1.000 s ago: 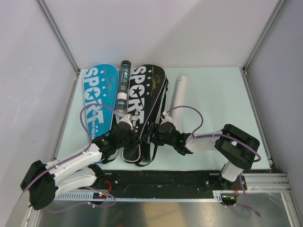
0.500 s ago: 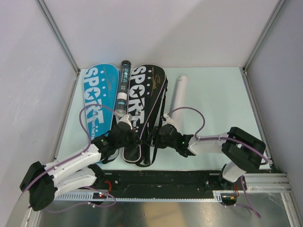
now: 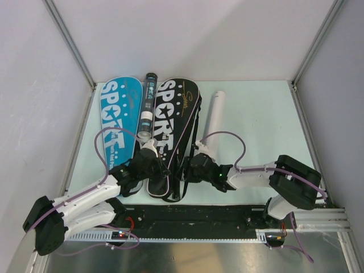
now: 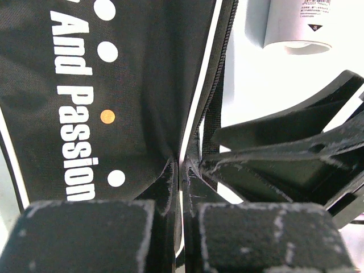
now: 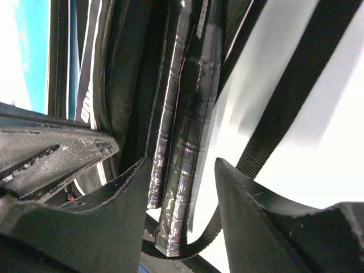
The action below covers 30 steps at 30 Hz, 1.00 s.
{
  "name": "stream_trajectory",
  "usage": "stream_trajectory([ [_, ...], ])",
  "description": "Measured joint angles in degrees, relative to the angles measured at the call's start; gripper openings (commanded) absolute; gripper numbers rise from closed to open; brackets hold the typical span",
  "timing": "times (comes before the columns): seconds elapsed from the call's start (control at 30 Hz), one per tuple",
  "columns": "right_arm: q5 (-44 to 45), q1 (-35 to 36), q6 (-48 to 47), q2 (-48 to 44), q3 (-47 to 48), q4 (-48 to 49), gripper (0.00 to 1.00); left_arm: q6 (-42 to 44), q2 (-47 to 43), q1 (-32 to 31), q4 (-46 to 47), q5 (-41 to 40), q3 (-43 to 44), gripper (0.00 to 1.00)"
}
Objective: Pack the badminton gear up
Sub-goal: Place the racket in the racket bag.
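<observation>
Two claws work the near end of the black cover (image 3: 173, 122) on the desk (image 3: 261, 125). The left claw (image 4: 181, 170) is pressed together, pinching the cover's white-trimmed edge. Just to its right, the right claw (image 5: 181, 165) stands spread astride two taped racket handles (image 5: 176, 114) at the cover's mouth, apparently not yet clamped. The step looks like seating the rackets inside. Next would come a grip on the handles and a push away from the claw, deeper into the cover.

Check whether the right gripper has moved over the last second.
Yes. The right gripper has slid down the view toward the arm bases and slightly right, away from the white tube's near end, along the black cover.
</observation>
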Motion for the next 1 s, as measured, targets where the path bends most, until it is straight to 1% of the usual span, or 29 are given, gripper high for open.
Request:
stream_trajectory([
  [0.17, -2.05, 1.4, 0.59, 2.75, -0.24, 2.82, 0.5, -0.46, -0.15, 0.0, 0.33, 0.24, -0.2, 0.0],
  [0.23, -2.56, 1.49, 0.94, 4.0, -0.28, 3.43, 0.43, -0.74, -0.46, 0.0, 0.61, 0.35, -0.52, 0.0],
  [0.37, -2.99, 1.55, 1.99, 5.4, -0.37, 5.35, 0.24, -1.38, -1.22, 0.0, 1.07, 0.92, -1.25, 0.0],
  [0.4, -2.99, 1.55, 2.38, 5.7, -0.39, 5.88, 0.2, -1.49, -1.29, 0.0, 1.25, 1.03, -1.36, 0.0],
  [0.47, -3.06, 1.4, 3.21, 6.43, -0.46, 7.17, 0.17, -2.19, -1.57, 0.02, 2.16, 1.53, -1.95, 0.0],
  [0.73, -4.0, -0.26, 5.03, 9.73, -0.81, 15.91, 0.15, -6.38, -3.26, 0.13, 7.87, 3.28, -6.56, 0.0],
  [1.0, -4.85, -1.31, 6.75, 12.09, -1.95, 22.27, 0.14, -8.98, -4.15, 0.26, 10.82, 3.61, -8.5, 0.0],
])
